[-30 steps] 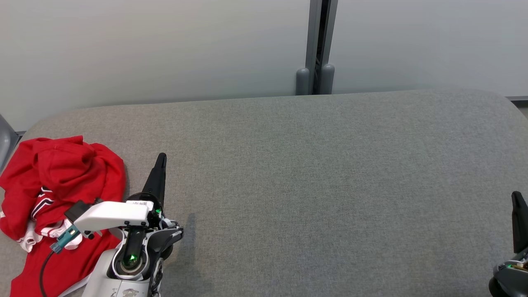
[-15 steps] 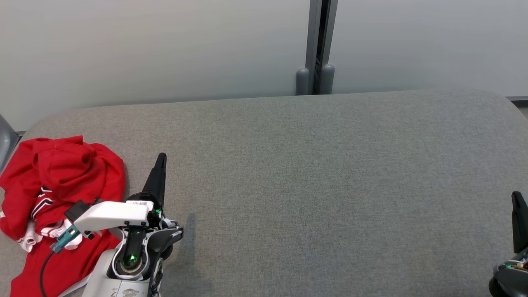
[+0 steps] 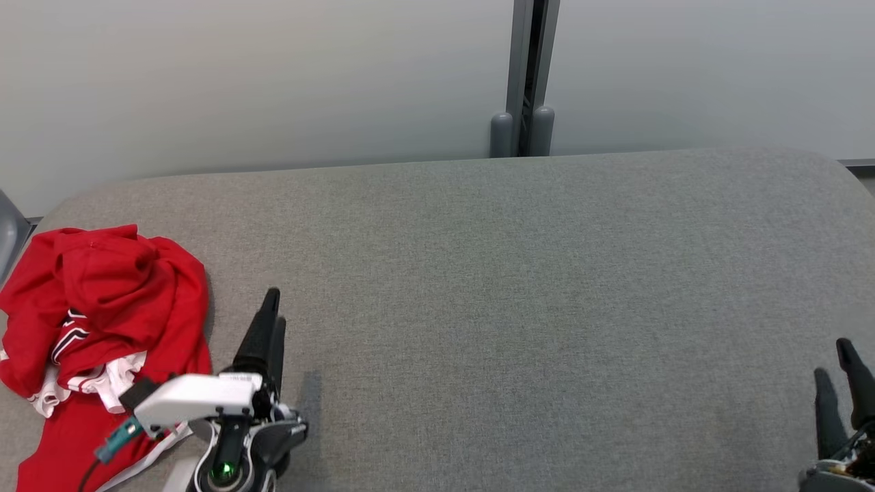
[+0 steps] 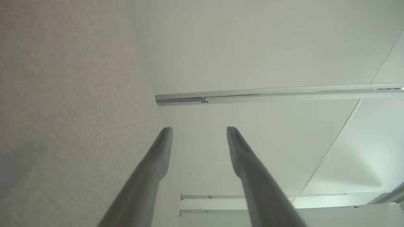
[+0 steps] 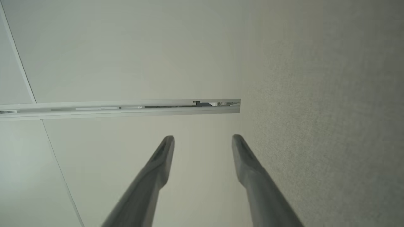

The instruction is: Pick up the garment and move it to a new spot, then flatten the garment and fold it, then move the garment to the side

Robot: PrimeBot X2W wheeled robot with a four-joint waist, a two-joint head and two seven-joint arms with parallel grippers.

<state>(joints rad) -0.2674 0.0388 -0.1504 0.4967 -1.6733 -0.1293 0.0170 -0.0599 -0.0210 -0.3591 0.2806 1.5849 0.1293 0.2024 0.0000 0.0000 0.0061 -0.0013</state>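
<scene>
Partly, garment [image 3: 102,287] hides behind left gripper [image 3: 273,309]; right gripper [image 3: 830,357] cropped.

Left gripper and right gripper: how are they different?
The left gripper sits at the lower left of the head view, close beside the red garment. The right gripper sits at the lower right, far from it across the grey table. The left gripper shows its white wrist; the right gripper is cut off by the picture's edge. Both are long and dark, with jaws open, holding nothing.

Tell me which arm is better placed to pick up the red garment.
Left. The left gripper, open, is close beside the garment; the right gripper is far off at the opposite side.
</scene>
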